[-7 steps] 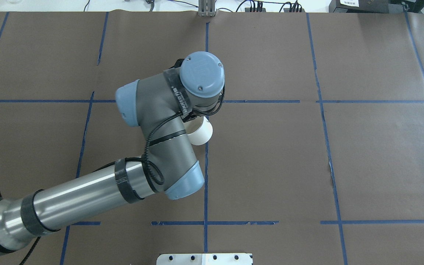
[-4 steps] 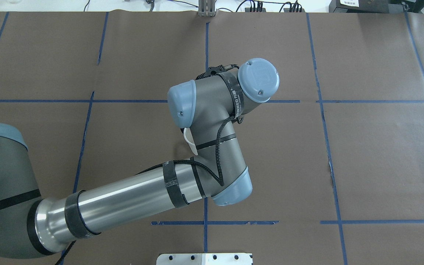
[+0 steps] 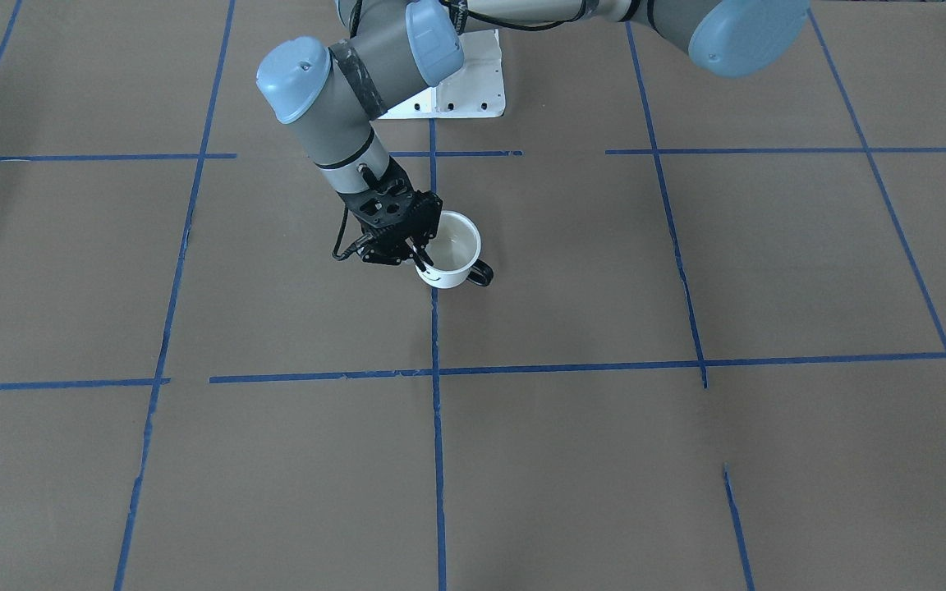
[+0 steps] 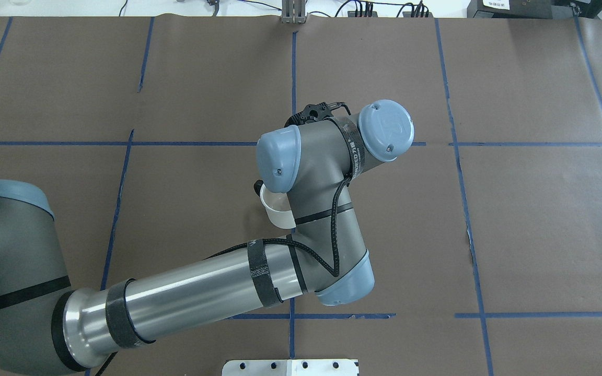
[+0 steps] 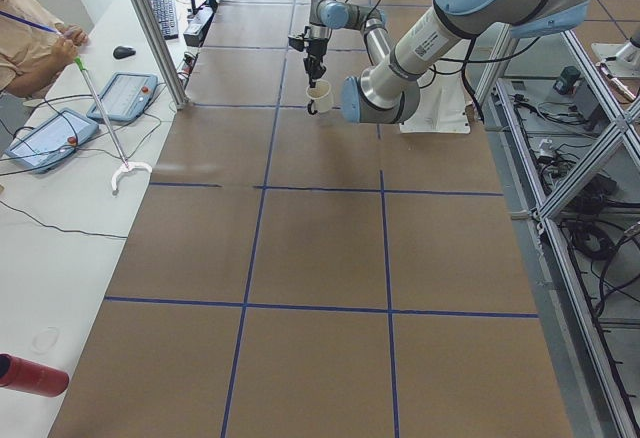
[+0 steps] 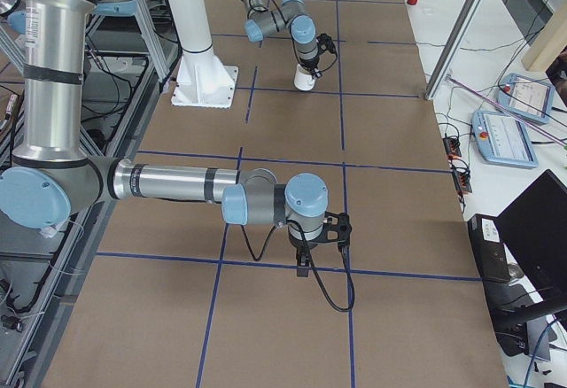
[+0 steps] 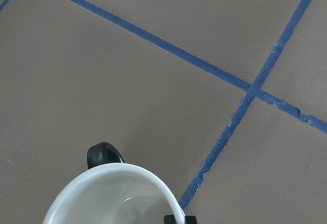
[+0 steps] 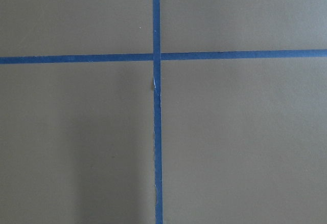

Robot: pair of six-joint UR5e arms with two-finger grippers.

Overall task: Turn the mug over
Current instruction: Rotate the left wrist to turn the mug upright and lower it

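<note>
My left pincer (image 3: 421,254) is clamped on the rim of the mug (image 3: 451,261) at its 9 o'clock in the front-facing view. The mug is mouth up near the middle of the table (image 3: 686,460), its handle (image 3: 482,274) at 4 o'clock. I judge the turn done and the set-down in hand, though I cannot tell whether the base touches the table. The next move calls for easing straight down and then letting go without tipping it.

Robotics lab: brown paper-covered table (image 3: 686,451) gridded with blue tape lines (image 3: 571,367), grey teach pendants (image 5: 125,95), aluminium frame posts (image 5: 150,28).
</note>
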